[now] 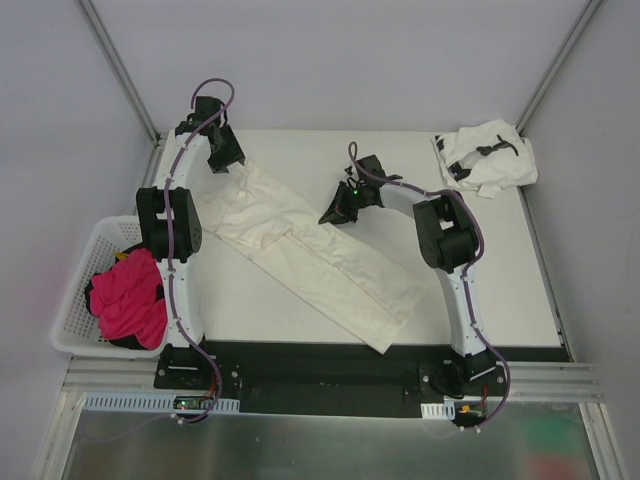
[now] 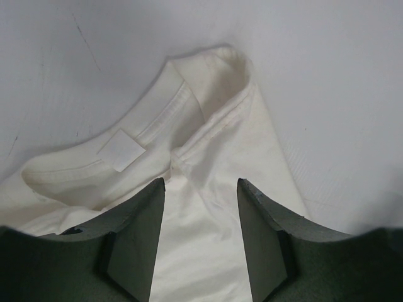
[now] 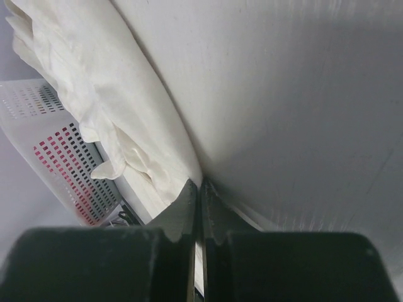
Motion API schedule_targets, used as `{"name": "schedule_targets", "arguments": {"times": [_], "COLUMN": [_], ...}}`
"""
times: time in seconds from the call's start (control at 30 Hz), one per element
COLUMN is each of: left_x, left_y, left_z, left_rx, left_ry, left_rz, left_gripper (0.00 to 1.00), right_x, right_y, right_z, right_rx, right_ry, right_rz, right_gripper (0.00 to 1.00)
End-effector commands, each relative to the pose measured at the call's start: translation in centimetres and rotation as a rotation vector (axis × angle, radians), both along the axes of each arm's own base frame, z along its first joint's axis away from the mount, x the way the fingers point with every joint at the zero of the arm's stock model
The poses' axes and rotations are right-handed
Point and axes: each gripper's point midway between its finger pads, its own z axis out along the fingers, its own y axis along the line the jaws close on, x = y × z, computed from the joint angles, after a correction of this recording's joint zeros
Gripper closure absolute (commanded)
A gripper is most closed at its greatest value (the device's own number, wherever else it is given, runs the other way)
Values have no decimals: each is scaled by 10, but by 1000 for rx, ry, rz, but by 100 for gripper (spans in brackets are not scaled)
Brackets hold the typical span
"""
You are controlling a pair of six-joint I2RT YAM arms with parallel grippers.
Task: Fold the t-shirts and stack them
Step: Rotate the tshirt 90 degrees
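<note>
Pink cloth point(image 1: 130, 295) in white basket point(image 1: 78, 285)

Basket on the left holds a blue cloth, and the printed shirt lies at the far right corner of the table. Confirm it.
Wrong in one respect: the cloth in the basket is pink, not blue, as the top external view shows. The printed shirt does lie at the far right corner of the table.

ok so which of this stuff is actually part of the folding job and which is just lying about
Part of the job:
cream-white t-shirt, spread out diagonally
white printed t-shirt, bundled at the far right

Probably part of the job too:
white basket, at the left
pink cloth inside it; what it is I cannot tell
</note>
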Motion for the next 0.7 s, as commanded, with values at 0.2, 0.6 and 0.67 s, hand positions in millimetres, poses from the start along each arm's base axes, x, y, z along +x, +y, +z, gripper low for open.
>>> {"name": "schedule_targets", "arguments": {"times": [0.2,0.6,0.67], "left_x": [6,5,5], "left_y": [6,11,11], "left_z": [24,30,32], "left_rx": [25,53,60], "left_ry": [-60,-70,-73], "left_rz": [-2,-1,-4], "left_gripper": [51,51,51], "right_x": [22,72,75], "right_y": [-17,-104,-126], "right_z": [-8,-5,-6], "right_rx": [-4,-12,-22], "right_ry": [2,-11,-5], "right_rz": [-79,-286,-330], "right_gripper": [99,99,99]}}
